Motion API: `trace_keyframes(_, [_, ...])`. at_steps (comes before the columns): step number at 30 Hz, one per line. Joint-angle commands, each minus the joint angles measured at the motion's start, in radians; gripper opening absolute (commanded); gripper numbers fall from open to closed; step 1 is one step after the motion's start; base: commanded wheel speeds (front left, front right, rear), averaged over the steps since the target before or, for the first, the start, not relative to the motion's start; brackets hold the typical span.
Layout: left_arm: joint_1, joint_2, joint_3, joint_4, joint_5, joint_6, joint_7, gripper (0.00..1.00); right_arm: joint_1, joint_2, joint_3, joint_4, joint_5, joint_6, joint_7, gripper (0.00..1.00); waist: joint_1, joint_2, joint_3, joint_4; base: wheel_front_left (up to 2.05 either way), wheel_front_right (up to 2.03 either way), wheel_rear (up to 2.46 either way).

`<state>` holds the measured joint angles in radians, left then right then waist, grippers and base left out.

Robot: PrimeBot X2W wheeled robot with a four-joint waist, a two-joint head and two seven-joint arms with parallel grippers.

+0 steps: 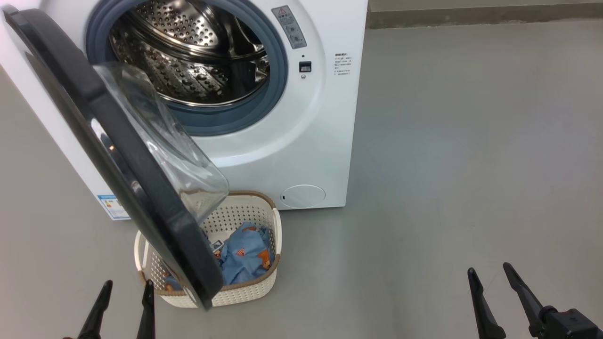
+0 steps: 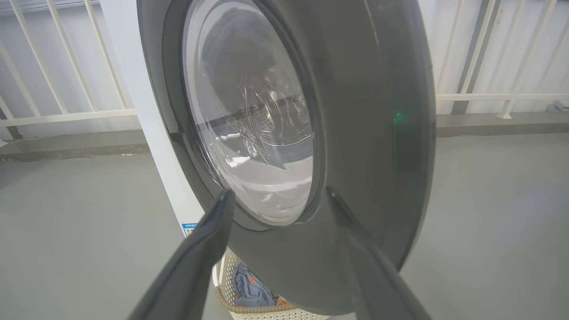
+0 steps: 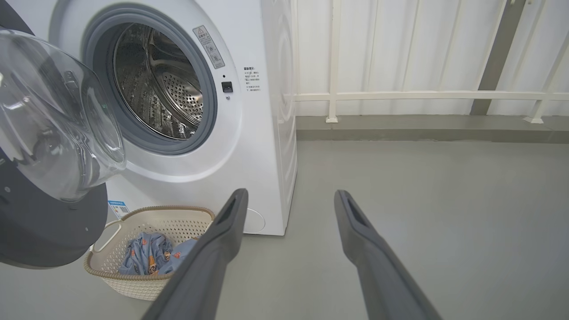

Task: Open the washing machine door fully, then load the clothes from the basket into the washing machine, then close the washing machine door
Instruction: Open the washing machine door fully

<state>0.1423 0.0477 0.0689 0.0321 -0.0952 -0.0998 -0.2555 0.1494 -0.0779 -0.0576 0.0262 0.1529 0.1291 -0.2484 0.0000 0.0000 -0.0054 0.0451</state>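
Washing machine (image 1: 301, 155) comes first: a white front-loader that stands on the grey floor (image 1: 447, 165), its mouth uncovered, with the grey gasket (image 1: 226, 121) ringing a perforated steel drum (image 1: 188, 56). The drum holds no fabric that can be seen.

The washing machine door (image 1: 118, 155) is hinged on the robot's left side and swung well out toward the robot. Its clear glass bowl faces the machine's front. In the head view its black rim crosses the left half of the basket (image 1: 249, 292) and hides that part.

The basket sits on the floor just in front of the washing machine, below the mouth. The clothes (image 1: 245, 256) lie crumpled inside it, light blue with small orange motifs.

The left gripper (image 1: 129, 283) is low at the left, fingers spread wide and empty. In the left wrist view its tips lie close before the door's dark outer face, either side of the lower glass; whether they touch cannot be told. The right gripper (image 1: 490, 268) hangs over bare floor well to the right of the basket, equally wide apart, with nothing between its fingers.

A small round flap (image 1: 303, 196) sits low on the machine's front, and a blue label (image 1: 112, 207) near its lower left corner.
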Motion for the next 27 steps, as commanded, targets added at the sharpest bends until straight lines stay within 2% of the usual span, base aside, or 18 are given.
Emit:
trace_keyframes(1, [-0.043,0.006,0.037,-0.016,0.007,0.007,-0.006,1.0,-0.012,-0.008,0.024,-0.021,0.004,0.002,-0.011,1.0,0.0,0.0,0.0,0.001,0.0,0.0,0.0])
trace_keyframes(27, [-0.041,0.005,0.041,0.004,0.013,0.005,-0.006,1.0,-0.019,-0.003,0.023,-0.003,0.0,0.002,-0.012,1.0,0.0,0.0,0.002,0.005,0.0,0.0,0.0])
